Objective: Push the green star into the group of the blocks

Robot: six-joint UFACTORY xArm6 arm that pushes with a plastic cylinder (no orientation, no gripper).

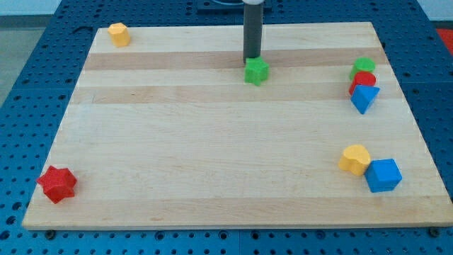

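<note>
The green star (256, 71) lies near the view's top centre of the wooden board (212, 142). My tip (252, 58) stands right at the star's top-left edge, touching or almost touching it. At the view's right a tight group holds a green round block (364, 66), a red block (363, 80) and a blue triangular block (364, 97). At the lower right a yellow block (354, 159) touches a blue cube (383, 175).
A yellow block (119, 34) sits at the board's top-left corner. A red star (56, 183) lies at the bottom-left corner. Blue perforated table surrounds the board.
</note>
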